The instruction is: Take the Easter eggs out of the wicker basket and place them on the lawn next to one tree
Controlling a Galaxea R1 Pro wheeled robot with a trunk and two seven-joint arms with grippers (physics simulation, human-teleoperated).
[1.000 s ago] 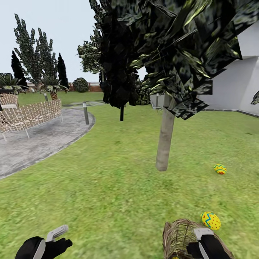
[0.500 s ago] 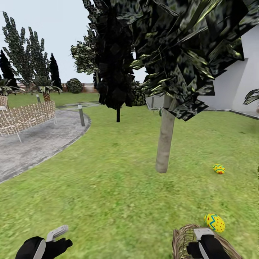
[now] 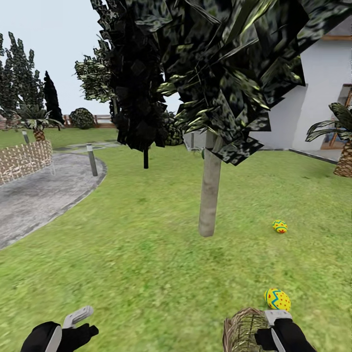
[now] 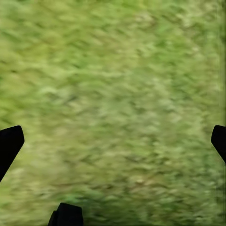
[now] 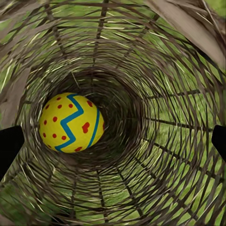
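Mottled green lawn (image 3: 137, 254) spreads between a grey paved patio (image 3: 39, 195) and a white house wall (image 3: 318, 107), with a tree (image 3: 210, 195) of straight pale trunk and dark, flat-leaved crown standing mid-frame. One yellow Easter egg (image 3: 280, 226), banded in blue zigzag and dotted red, lies on the grass near the trunk; a second egg (image 3: 277, 299) rests just beside the brown woven wicker basket (image 3: 244, 327). The right gripper (image 3: 278, 325) sits at the basket's rim; whether it grips the wicker cannot be told. Its wrist camera looks down the deep round weave to a third egg (image 5: 70, 123) at the bottom. The left gripper (image 3: 78, 318) hangs wide-spread over bare grass, holding nothing.
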